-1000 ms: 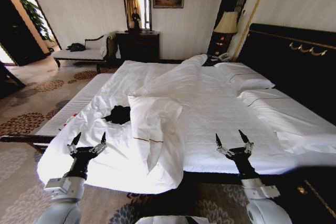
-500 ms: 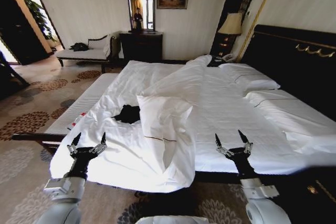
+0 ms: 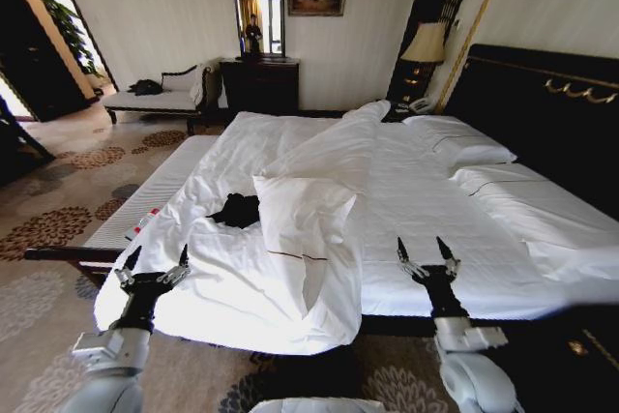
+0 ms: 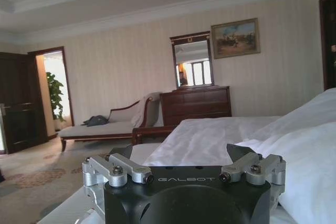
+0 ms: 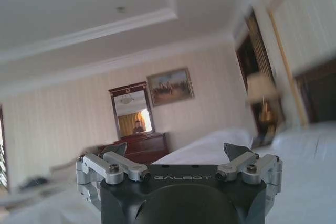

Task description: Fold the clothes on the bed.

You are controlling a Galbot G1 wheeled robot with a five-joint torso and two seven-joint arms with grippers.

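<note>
Fingers of the left gripper (image 3: 154, 263) stand spread wide, their dark tips pointing up and away from the robot, with nothing between them. It hovers at the near left corner of the bed (image 3: 503, 239), over the edge of the hanging white duvet (image 3: 232, 287). From the left wrist, that gripper (image 4: 184, 163) shows the same wide gap, with white bedding beside it and the room beyond.

Fingers of the right gripper (image 3: 427, 254) are likewise spread wide and empty, tips up. It hovers over the near edge of the bed, right of the middle. From the right wrist, the gripper (image 5: 176, 158) is open in the same way, facing across the white bedding toward the far wall.

Out from the grippers lies the shirt (image 3: 235, 210): a small black crumpled heap with ragged points sticking out at its sides. No lettering or sleeves can be made out. It sits on the white duvet on the left half of the bed, just beside a white pillow (image 3: 302, 229) that slopes down toward the near edge. It is well apart from both grippers, nearer the left one.

A white bench (image 3: 145, 195) runs along the bed's left side. A dark headboard (image 3: 542, 113) stands at the right.
</note>
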